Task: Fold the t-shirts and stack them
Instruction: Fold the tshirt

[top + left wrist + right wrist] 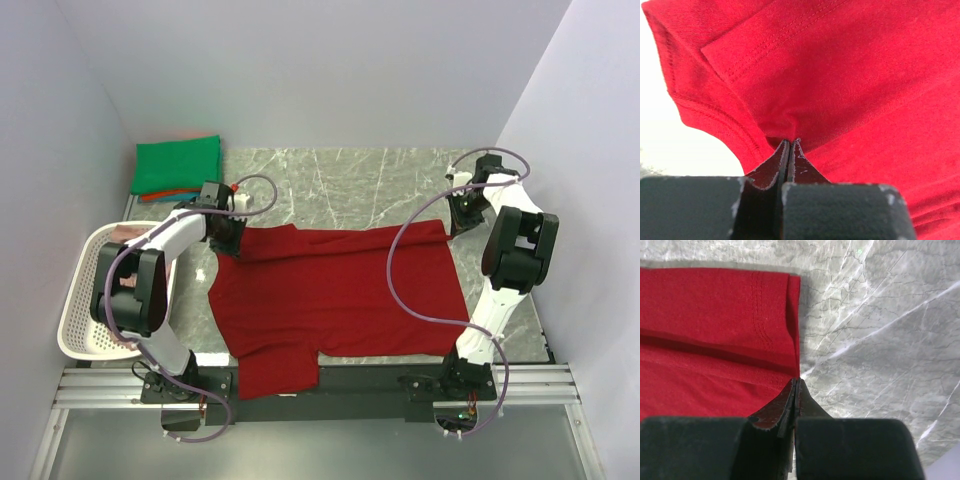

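Observation:
A dark red t-shirt (335, 295) lies spread on the marble table, one sleeve hanging over the near edge. My left gripper (228, 240) is shut on the shirt's far left corner; in the left wrist view the closed tips (790, 142) pinch a fold of red cloth (840, 75). My right gripper (458, 222) is shut on the far right corner; in the right wrist view the tips (796, 380) pinch the hem corner of the cloth (715, 325), which is doubled over there. A folded green t-shirt (178, 163) rests on an orange-red one (165, 194) at the far left.
A white lattice basket (80, 320) stands at the table's left edge beside my left arm, with some pink cloth (125, 233) showing in it. Bare marble (350, 185) lies beyond the red shirt. Walls close in on the left, back and right.

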Controlling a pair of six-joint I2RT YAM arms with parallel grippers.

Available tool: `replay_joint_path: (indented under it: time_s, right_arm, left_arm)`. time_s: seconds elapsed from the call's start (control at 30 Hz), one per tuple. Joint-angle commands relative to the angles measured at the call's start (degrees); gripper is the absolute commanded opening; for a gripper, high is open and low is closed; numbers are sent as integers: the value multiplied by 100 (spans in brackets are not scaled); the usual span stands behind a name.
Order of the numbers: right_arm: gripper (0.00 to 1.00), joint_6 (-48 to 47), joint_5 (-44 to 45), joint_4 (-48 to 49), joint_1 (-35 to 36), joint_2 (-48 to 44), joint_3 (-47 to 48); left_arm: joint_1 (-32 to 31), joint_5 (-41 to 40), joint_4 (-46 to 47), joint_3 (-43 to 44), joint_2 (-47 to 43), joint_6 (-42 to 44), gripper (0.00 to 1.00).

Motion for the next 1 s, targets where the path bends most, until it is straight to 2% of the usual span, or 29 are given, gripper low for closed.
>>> replay_joint_path:
  time_s: [0.0, 0.47, 0.77, 0.87, 0.9, 0.93, 0.97]
  right_arm:
    - [0, -108, 163, 166, -72, -138, -37]
    - [0, -274, 171, -1, -116, -524, -151]
    - [0, -336, 119, 87, -116, -647, -730]
    - [0, -415, 136, -26, -107, -560, -636]
    - [0, -485, 75, -245, -116, -438, -548]
    - [0, -503, 75, -247, -116, -384, -442]
    - [15, -529, 31, -421, -133, -349, -259]
  left_arm:
    - [-20, -84, 163, -121, 99, -108, 0]
    - [-11, -233, 41, 186, 109, 15, 0]
    - [-11, -251, 93, 19, 126, 24, 0]
    - [-11, -120, -3, 54, 179, 129, 1]
    - [-11, 20, -143, 71, 196, 217, 2]
    - [-11, 74, -179, 89, 179, 270, 8]
    - [6, 153, -223, 115, 135, 322, 16]
